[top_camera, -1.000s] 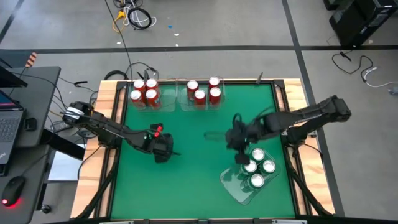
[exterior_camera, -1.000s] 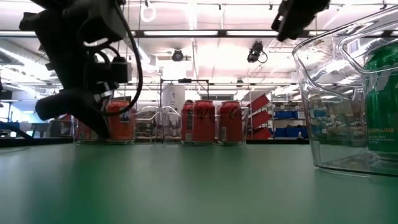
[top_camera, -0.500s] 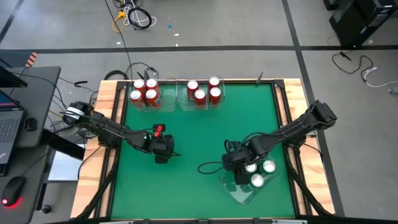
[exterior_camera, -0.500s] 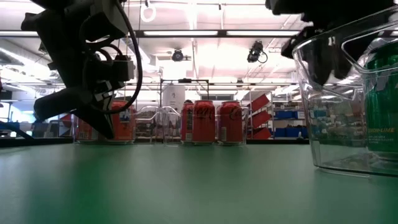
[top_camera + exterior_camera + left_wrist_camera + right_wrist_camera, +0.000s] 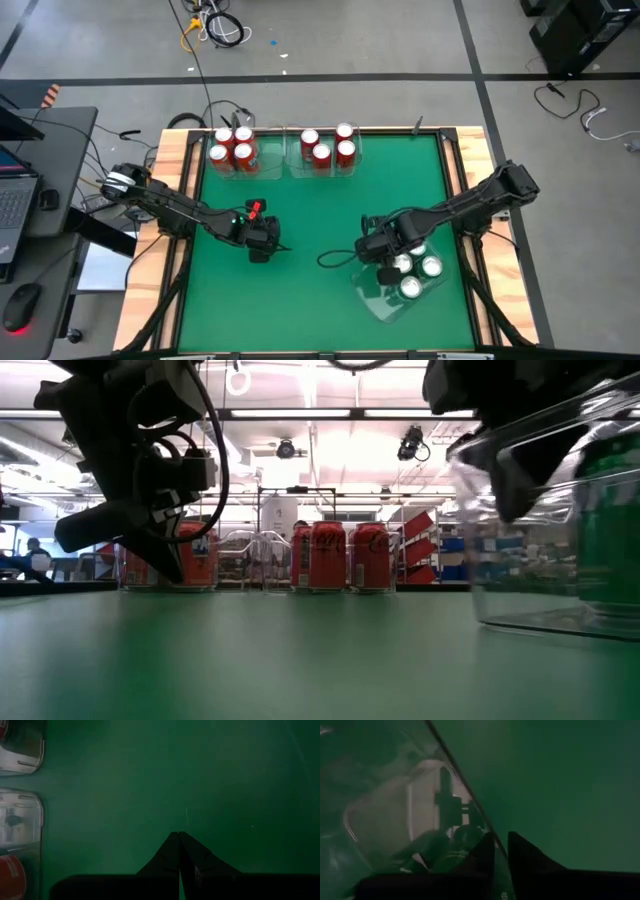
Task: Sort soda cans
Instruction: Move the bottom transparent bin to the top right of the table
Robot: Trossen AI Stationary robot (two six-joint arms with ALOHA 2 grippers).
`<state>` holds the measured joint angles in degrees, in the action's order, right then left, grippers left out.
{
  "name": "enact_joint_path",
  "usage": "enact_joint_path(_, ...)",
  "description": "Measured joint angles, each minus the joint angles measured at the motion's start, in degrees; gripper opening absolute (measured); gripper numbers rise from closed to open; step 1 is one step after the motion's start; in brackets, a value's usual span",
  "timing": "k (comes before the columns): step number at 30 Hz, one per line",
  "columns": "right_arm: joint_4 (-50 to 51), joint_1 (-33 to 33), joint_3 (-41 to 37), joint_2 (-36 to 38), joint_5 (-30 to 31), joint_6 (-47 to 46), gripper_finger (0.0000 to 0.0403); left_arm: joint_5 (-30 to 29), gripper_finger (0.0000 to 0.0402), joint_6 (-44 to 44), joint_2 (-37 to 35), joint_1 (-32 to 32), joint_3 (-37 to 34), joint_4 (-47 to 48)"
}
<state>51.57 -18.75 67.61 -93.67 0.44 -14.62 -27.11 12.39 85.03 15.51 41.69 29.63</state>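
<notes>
My right pincer straddles the wall of the clear bin at the desk's five o'clock, holding green soda cans. Red soda cans sit at twelve. My left pincer idles closed, empty. I judge a slow, level drag safest.

Green desk edged in pale wood, red soda cans with silver tops in clear bins at the far edge, green soda cans with silver tops in a clear bin, dark arms.
</notes>
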Motion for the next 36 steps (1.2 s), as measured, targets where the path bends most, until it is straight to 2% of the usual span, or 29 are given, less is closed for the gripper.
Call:
enact_joint_path(3,1.0,1.5,0.0,0.0,2.1,1.4,0.0012,0.0,0.0001,0.0,0.0,0.0,0.0,0.0)
enact_joint_path(5,1.2,2.6,0.0,0.0,3.4,2.2,0.0007,0.0,0.0001,0.0,0.0,0.0,0.0,0.0)
enact_joint_path(12,2.9,7.8,0.0,0.0,7.1,4.1,0.0037,0.0,0.0001,0.2,0.0,0.0,0.0,0.0)
enact_joint_path(18,7.9,12.2,0.0,0.0,12.2,5.5,0.0032,0.0,0.0001,0.3,0.0,0.0,0.0,0.0)
enact_joint_path(27,13.9,17.3,0.0,0.0,16.0,7.2,0.0024,0.0,0.0001,1.4,0.0,0.0,0.0,0.3)
enact_joint_path(36,17.1,23.7,0.1,0.2,20.6,6.1,0.0052,0.9,0.0001,1.6,0.0,0.0,0.0,0.3)
